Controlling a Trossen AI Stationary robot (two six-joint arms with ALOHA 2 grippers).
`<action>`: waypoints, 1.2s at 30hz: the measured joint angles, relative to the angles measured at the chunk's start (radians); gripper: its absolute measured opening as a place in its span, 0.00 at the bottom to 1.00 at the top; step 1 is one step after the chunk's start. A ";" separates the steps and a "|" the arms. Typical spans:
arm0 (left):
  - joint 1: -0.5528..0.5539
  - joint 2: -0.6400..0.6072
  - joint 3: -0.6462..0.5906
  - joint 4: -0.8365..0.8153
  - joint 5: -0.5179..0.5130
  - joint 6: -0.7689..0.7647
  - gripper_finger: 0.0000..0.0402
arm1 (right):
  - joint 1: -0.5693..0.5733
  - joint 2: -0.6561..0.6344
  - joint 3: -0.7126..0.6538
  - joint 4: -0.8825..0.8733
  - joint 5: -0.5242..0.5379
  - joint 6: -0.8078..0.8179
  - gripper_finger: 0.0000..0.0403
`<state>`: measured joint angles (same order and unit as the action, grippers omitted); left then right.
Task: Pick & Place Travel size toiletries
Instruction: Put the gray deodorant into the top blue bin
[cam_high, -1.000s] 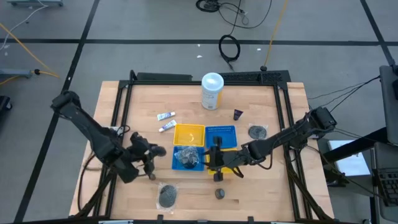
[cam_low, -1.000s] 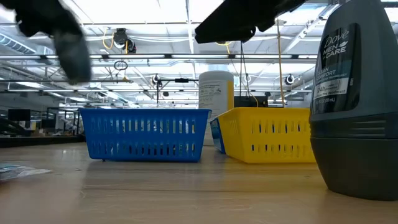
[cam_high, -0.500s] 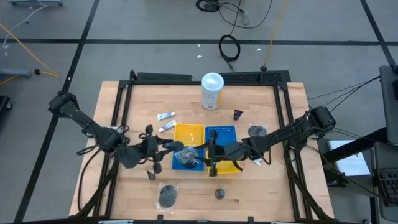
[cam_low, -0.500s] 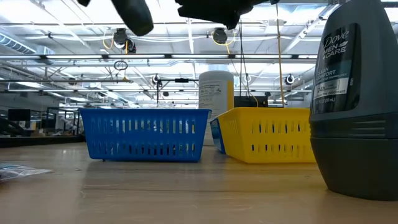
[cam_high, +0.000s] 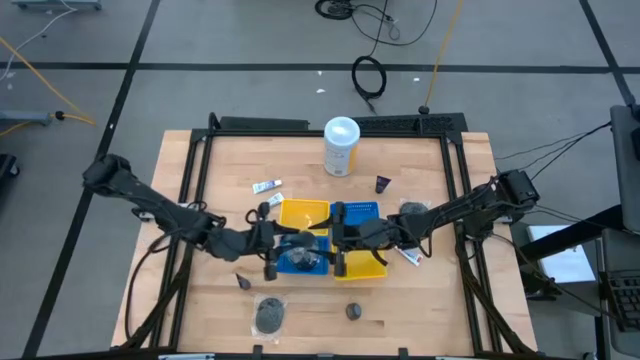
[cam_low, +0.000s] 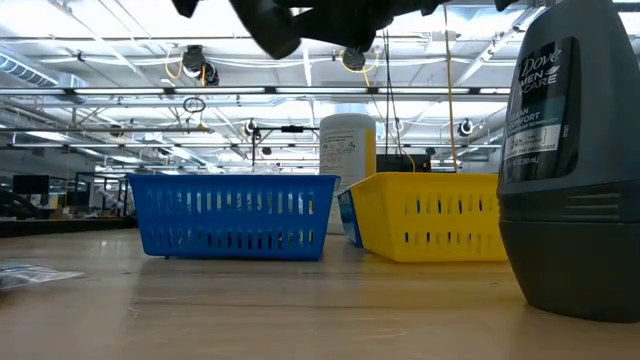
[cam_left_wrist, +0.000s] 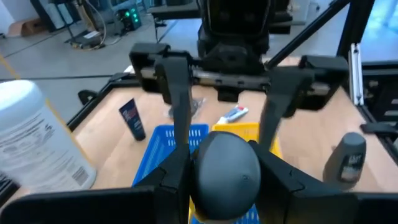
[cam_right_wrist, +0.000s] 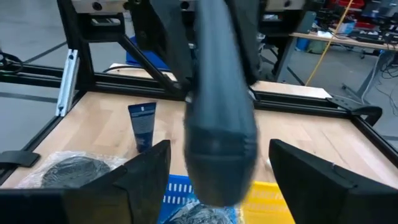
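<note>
My left gripper (cam_high: 275, 248) (cam_left_wrist: 225, 177) is shut on a dark grey deodorant stick (cam_left_wrist: 225, 168) (cam_right_wrist: 217, 124), in the air over the four trays. My right gripper (cam_high: 335, 238) (cam_right_wrist: 217, 186) faces it, open. Its fingers (cam_left_wrist: 176, 81) stand on either side of the stick's rounded end without touching. On the table lie white tubes (cam_high: 266, 186) (cam_high: 410, 257), a small black tube (cam_high: 383, 184), a tiny dark piece (cam_high: 240, 282) and mesh puffs (cam_high: 270, 315) (cam_high: 413, 210). Another puff (cam_high: 300, 260) sits in the near blue tray. My left gripper pinches the deodorant stick's body (cam_left_wrist: 205, 186) between its two fingers (cam_left_wrist: 177, 183). It comes level from the table's left. The stick is lifted clear above the trays, and its rounded end (cam_left_wrist: 227, 146) points toward the right gripper.
Blue and yellow trays (cam_high: 355, 212) (cam_high: 303, 214) stand in a square at the table's middle. The tall white canister (cam_high: 341, 146) stands at the far edge. A second deodorant stick (cam_high: 352, 312) (cam_low: 570, 170) stands upright near the near edge. Black frame rails (cam_high: 200, 160) run along the table's sides.
My left gripper has carried the stick toward the table's right, from beside the trays to above them. My right gripper has moved toward the table's left and slightly far, meeting it, so its fingers now stand around the stick's end.
</note>
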<state>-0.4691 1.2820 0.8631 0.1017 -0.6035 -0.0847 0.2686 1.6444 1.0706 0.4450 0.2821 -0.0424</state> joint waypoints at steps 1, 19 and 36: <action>0.009 0.006 0.000 0.022 0.017 0.016 0.28 | -0.002 0.000 0.000 0.000 0.000 0.001 0.68; 0.096 0.037 0.000 0.121 0.158 0.080 0.28 | -0.012 0.000 0.000 -0.026 0.003 -0.025 0.47; 0.096 0.036 -0.001 0.113 0.047 0.029 0.74 | -0.014 0.000 0.000 -0.068 0.065 -0.025 0.47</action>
<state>-0.3733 1.3182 0.8623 0.2148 -0.5569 -0.0556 0.2548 1.6444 1.0706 0.3767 0.3475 -0.0677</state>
